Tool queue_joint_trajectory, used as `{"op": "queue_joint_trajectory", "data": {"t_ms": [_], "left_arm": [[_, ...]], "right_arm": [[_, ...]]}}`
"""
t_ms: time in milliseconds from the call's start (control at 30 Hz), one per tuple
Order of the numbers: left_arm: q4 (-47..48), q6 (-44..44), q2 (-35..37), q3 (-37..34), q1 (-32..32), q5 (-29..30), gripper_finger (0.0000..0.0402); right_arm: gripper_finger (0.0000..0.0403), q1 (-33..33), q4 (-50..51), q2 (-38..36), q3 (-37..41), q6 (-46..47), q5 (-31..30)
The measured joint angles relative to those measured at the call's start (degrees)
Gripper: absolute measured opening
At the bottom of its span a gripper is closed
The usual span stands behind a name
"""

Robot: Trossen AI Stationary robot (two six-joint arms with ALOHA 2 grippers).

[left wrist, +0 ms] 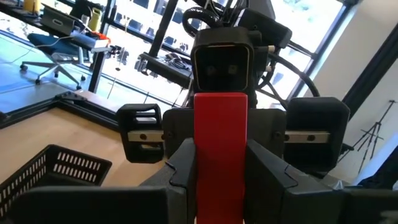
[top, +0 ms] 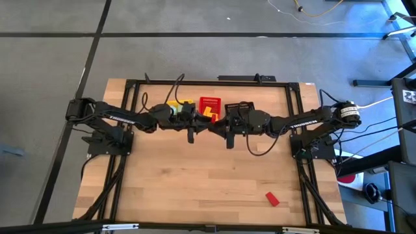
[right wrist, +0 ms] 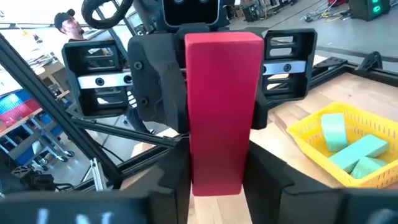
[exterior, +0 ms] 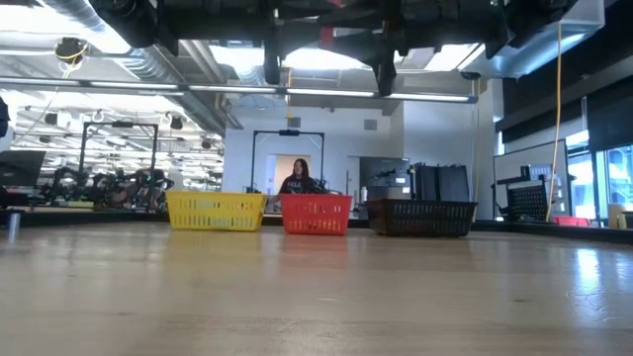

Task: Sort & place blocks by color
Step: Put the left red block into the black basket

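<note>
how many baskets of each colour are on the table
yellow basket: 1
red basket: 1
black basket: 1
total: 3 baskets

A smooth grey floor (top: 195,58), crossed by dark seam lines, surrounds the pale wooden desk (top: 208,175), which sits in a black metal frame (top: 214,82). Loose cables lie on the floor at the far edge. Seen level across the desk, the room opens into a wide workshop with exposed silver ceiling ducts (exterior: 129,59), long strip lights (exterior: 326,94) and a white back wall (exterior: 341,138) with a dark-framed doorway (exterior: 289,158). A person in dark clothing (exterior: 297,181) sits far behind the desk. Tall windows (exterior: 603,173) let in daylight on one side. A blue swivel office chair (left wrist: 53,46) stands near large glass panes.
</note>
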State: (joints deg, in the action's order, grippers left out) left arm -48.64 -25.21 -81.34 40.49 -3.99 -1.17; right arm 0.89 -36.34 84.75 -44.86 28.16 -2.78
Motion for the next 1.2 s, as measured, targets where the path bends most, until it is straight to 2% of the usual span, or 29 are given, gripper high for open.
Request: {"op": "queue_joint_trajectory", "data": {"t_ms": [100,233,300,467,567,733,933,1200], "left_arm": [[0.04,-0.04,0.0,0.0,-0.02,-0.95,0.0102],[0.16,0.24,0.03,0.0,-0.14,-1.58,0.0171],[0.87,0.22,0.62,0.0,-0.95,-4.32,0.0197],[9.74,-1.54,7.09,0.0,-5.24,-14.29,0.0222],[19.36,-0.06,13.11,-0.04,-8.22,-16.85,0.0222],[31.29,6.11,24.19,-0.04,-11.0,-14.84,0.0222],[36.82,9.32,34.09,-0.04,-11.2,-10.65,0.0222],[36.92,10.59,35.74,-0.02,-11.21,-7.25,0.0222]], "right_arm": [[0.0108,0.02,0.0,0.0,0.0,0.02,0.13],[0.0108,0.0,0.03,0.0,-0.01,0.42,-0.1],[0.0108,0.0,0.76,-0.27,-0.02,-0.02,0.1],[0.0108,-0.04,12.66,-6.38,0.01,-3.4,-0.21],[0.0108,-0.04,22.78,-12.79,0.01,-5.0,-1.45],[0.0108,-0.02,35.7,-23.22,0.02,-6.12,-2.16],[0.0108,-0.02,38.42,-31.25,0.35,-7.85,-3.06],[0.0108,0.0,37.37,-32.31,0.39,-8.25,-5.14]]}}
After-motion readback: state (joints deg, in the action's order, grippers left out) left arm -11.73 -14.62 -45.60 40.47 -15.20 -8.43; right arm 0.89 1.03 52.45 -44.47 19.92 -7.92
